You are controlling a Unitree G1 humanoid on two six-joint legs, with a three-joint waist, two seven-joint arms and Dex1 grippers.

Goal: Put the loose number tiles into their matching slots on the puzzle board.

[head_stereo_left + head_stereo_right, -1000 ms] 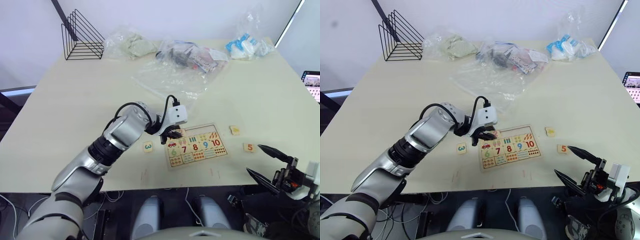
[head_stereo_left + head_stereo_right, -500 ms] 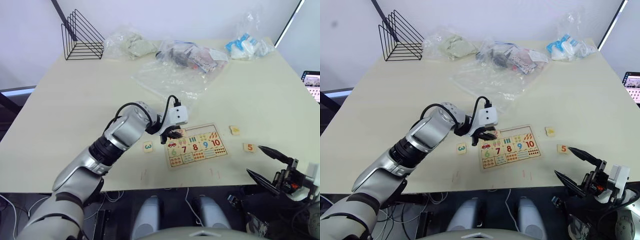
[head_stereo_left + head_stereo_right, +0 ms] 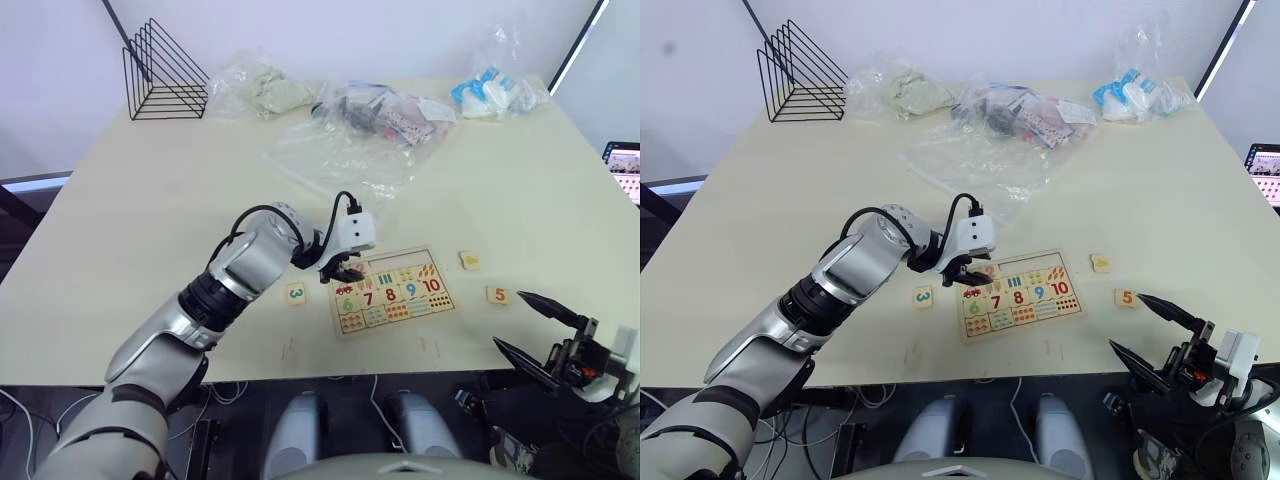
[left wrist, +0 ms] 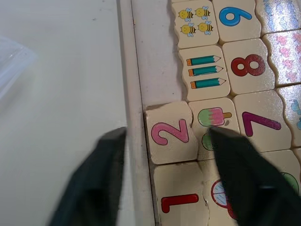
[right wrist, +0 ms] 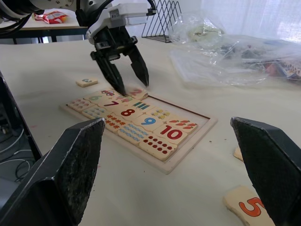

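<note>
The puzzle board [image 3: 398, 252] lies near the table's front edge, most of its slots filled. My left gripper [image 3: 343, 276] hangs open over its far left corner. Between its fingers [image 4: 96, 188] the pink 2 tile [image 4: 170, 133] rests in the board, slightly askew, above the red 1 tile [image 4: 178, 202]. Loose tiles lie around the board: the green 3 tile [image 3: 296, 293] to its left, the yellow-marked tile [image 3: 469, 260] and the orange 5 tile [image 3: 498, 295] to its right. My right gripper [image 3: 510, 320] stands open and empty off the table's front right.
Clear plastic bags [image 3: 340, 150] are spread behind the board, and more bags with contents [image 3: 385, 112] [image 3: 495, 90] sit at the back. A black wire rack [image 3: 165, 75] stands at the back left. A screen [image 3: 622, 160] shows at the right edge.
My left gripper's fingers have spread apart, letting go of the 2 tile at the board's far left corner. The right arm has stayed put.
</note>
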